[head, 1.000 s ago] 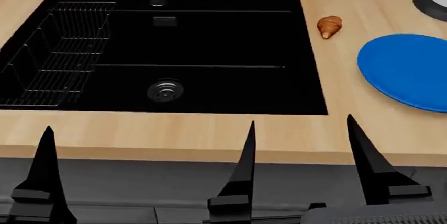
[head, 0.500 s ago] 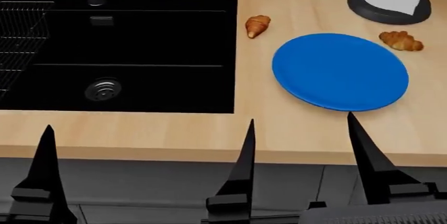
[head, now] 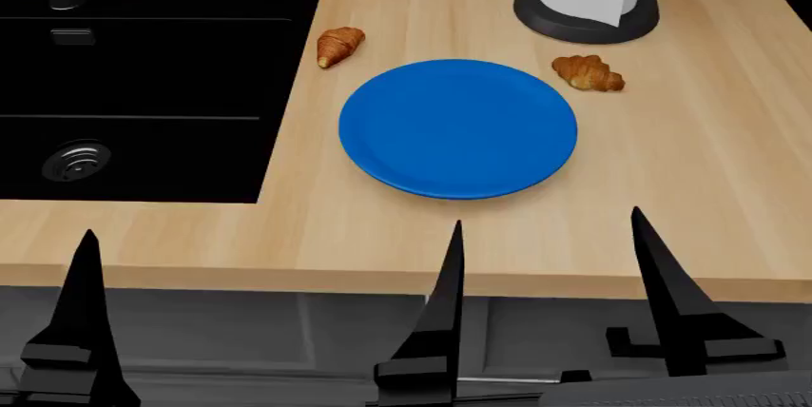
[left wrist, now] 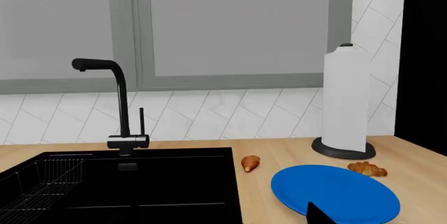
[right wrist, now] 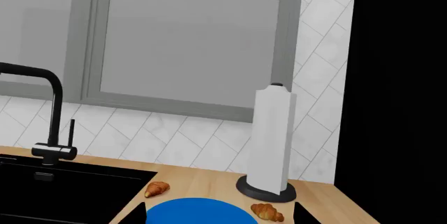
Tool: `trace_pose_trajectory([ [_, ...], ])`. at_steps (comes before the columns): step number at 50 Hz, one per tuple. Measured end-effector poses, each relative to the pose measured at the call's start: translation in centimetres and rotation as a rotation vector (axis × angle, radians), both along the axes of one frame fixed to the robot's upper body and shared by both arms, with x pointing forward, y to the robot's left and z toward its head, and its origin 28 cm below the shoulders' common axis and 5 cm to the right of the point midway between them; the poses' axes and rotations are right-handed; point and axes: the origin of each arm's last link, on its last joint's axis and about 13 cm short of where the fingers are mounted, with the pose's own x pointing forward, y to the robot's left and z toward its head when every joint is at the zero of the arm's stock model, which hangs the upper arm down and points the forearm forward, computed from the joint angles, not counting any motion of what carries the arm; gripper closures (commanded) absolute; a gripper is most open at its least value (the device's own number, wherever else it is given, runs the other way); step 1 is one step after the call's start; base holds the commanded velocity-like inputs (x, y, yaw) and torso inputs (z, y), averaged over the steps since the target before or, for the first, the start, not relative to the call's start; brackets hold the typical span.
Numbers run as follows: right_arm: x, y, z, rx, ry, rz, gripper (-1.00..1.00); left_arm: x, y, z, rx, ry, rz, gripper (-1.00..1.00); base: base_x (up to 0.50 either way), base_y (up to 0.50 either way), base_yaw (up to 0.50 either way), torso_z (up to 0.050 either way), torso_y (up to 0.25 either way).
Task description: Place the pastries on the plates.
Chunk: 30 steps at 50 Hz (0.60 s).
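A bright blue plate (head: pixel 458 128) lies on the wooden counter (head: pixel 710 169). One croissant (head: pixel 338 46) lies beyond it on the left, by the sink's edge. The other croissant (head: pixel 588 73) lies beyond it on the right, in front of the paper towel holder. Both are off the plate. The grey plate is out of view. My left gripper (head: pixel 272 228) is open and empty at the counter's front edge. My right gripper (right wrist: pixel 220 215) is open and empty, facing the blue plate (right wrist: pixel 196 211) from the front. The plate (left wrist: pixel 335 198) and both croissants also show in the left wrist view.
A black sink (head: pixel 140 93) with a black faucet (left wrist: pixel 122 103) fills the counter's left. A paper towel roll on a black round base (head: pixel 587 3) stands at the back right. A tall black surface (right wrist: pixel 398 98) rises beyond the counter's right end.
The head view has swung right: the sink slid left, and the whole blue plate, the second croissant and the towel holder moved towards the middle. Both grippers keep their place in the view.
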Motion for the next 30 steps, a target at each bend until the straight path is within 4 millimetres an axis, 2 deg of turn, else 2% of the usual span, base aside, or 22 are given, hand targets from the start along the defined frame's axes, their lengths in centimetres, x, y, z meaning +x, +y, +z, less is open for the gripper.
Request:
trace_pose_trajectory([
  [11,0.01,0.00,0.07,-0.006,-0.002,-0.003,-1.00,0.04,0.01,-0.01,0.000,0.001,-0.003,-1.00,0.00,-0.45,0.00,0.000,0.000],
  [21,0.07,0.30,0.20,-0.026,-0.009,0.016,-1.00,0.10,0.04,0.01,0.000,0.001,-0.003,-1.00,0.00,-0.01,0.00,0.000,0.000],
  [30,-0.06,0.55,0.35,-0.051,-0.026,0.028,-1.00,0.06,0.04,-0.02,-0.002,0.003,-0.007,-1.00,0.31,0.00,0.00,0.000,0.000],
])
